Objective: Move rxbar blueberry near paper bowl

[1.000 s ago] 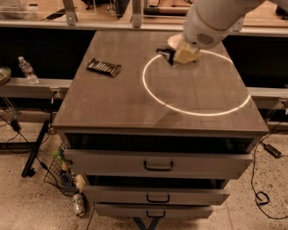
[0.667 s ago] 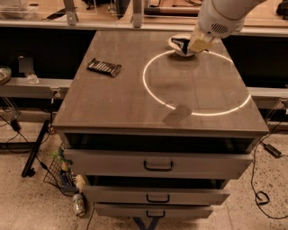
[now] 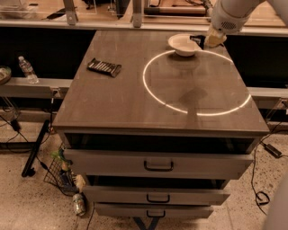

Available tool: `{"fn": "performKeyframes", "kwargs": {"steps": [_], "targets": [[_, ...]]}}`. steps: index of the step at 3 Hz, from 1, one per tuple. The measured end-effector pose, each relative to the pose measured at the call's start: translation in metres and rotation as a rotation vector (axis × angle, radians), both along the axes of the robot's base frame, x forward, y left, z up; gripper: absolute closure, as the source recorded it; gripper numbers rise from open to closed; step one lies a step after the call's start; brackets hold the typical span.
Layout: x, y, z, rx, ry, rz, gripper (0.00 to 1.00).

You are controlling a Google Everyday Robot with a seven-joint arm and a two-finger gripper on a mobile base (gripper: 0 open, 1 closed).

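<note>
The paper bowl (image 3: 183,45) is small, white and round, and sits at the far right of the tabletop. My gripper (image 3: 204,41) is just to the right of the bowl, well above the table. It is shut on the rxbar blueberry (image 3: 196,40), which shows as a small dark piece sticking out toward the bowl's rim. Most of the bar is hidden by the gripper. My pale arm (image 3: 229,13) comes in from the top right.
A black packet with pale stripes (image 3: 104,67) lies at the left of the grey tabletop (image 3: 135,103). A bright ring of light (image 3: 153,94) marks the table's right half. Drawers (image 3: 158,165) are below the front edge. A water bottle (image 3: 28,69) stands on a ledge at the left.
My gripper has moved right and farther back with the bar, from over the bowl to its right side. The bowl, which it covered before, now shows all but its right rim.
</note>
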State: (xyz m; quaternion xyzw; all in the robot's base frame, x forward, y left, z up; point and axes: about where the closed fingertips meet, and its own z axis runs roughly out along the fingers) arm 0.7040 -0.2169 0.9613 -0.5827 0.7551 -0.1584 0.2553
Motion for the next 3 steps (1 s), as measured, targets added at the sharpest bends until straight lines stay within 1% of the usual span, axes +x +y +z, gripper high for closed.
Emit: {"fn": "performKeyframes", "kwargs": {"steps": [1,2,3], "targets": [[0.026,-0.036,-0.026,-0.021,0.026,-0.062,1.0],[0.037,-0.059,-0.051,-0.026,0.061,-0.108,1.0],[0.045,-0.061,-0.069,-0.013,0.088,-0.113,0.83]]}}
